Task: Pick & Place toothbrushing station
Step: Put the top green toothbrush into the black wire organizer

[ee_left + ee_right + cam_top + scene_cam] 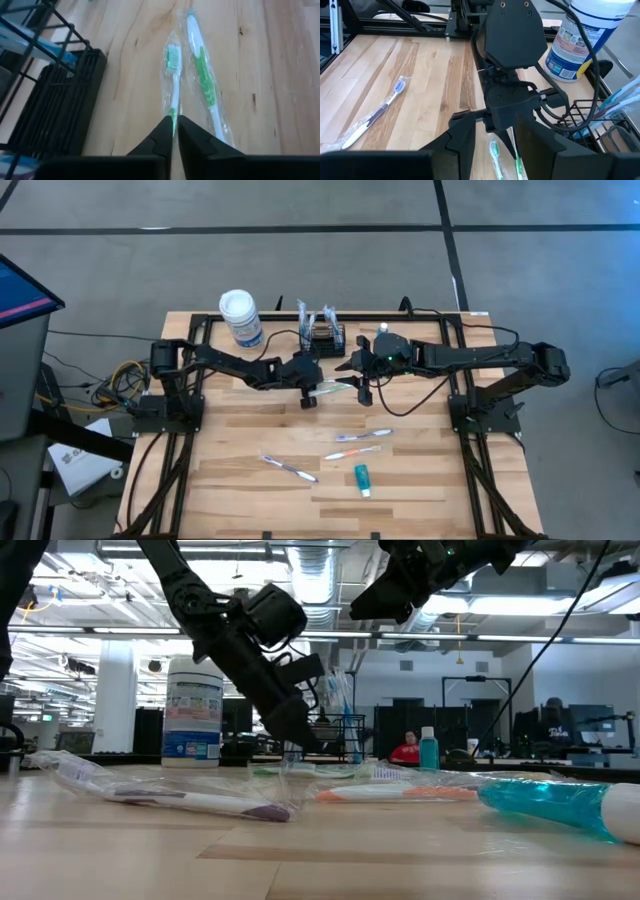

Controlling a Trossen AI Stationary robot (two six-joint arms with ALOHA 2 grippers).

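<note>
One small black wire-mesh basket (322,333), the toothbrushing station, stood at the far edge of the desk (230,480), midway along it, with a few wrapped brushes standing up in it. A white-lidded canister (240,318) with a blue label stood on the desk beside the basket, on the left arm's side. Just in front of the basket, toward the desk's middle, lay two green toothbrushes (192,75) in clear wrappers, side by side and nearly touching. The left tool (174,131) was down at the desk over the handle end of one of these brushes and the head end of the other, just beside the basket; its fingers (160,137) stood almost together with only a narrow slit between them, and the thinner green brush ran into that slit, though whether it was truly gripped could not be told. The right tool (490,137) hung above the desk, close to the basket on the right arm's side, pointing at the left tool; its fingers stood apart and held nothing. Farther from the basket, toward the near half of the desk, lay an orange-handled toothbrush (355,451) and another wrapped brush (365,436) close together, a blue-and-white toothbrush (288,468) off to the left arm's side, and a teal tube of toothpaste (362,479) nearest the front edge.
</note>
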